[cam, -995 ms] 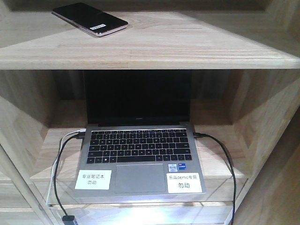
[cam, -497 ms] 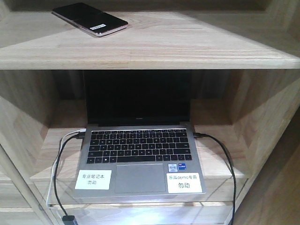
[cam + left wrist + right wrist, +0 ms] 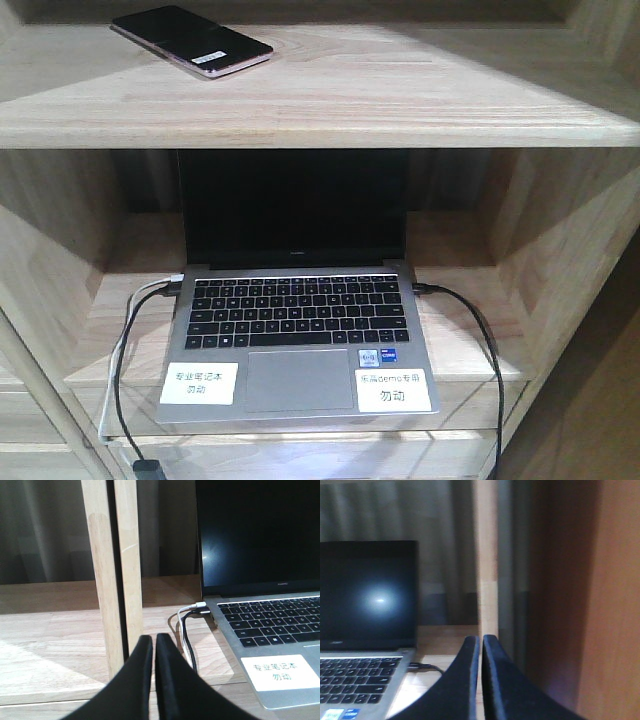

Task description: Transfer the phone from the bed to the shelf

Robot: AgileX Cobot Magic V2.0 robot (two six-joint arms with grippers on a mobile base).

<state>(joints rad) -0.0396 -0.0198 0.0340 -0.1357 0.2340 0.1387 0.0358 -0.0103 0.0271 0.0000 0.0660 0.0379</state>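
The phone [image 3: 190, 40], a glossy black slab with a pinkish edge and a small white sticker, lies flat on the upper board of the light wood shelf [image 3: 330, 105], at its left end. No gripper touches it. My left gripper [image 3: 154, 642] is shut with nothing between its black fingers; it points at a wooden upright [image 3: 114, 570] of the shelf, left of the laptop. The right gripper [image 3: 481, 642] is also shut and empty, facing another upright [image 3: 486, 555] to the right of the laptop. The bed is out of view.
An open silver laptop [image 3: 298, 330] with a dark screen fills the lower compartment, with white stickers on its palm rest. Cables [image 3: 125, 340] run from both its sides down over the board's front edge. A brown panel [image 3: 615, 600] stands close on the right.
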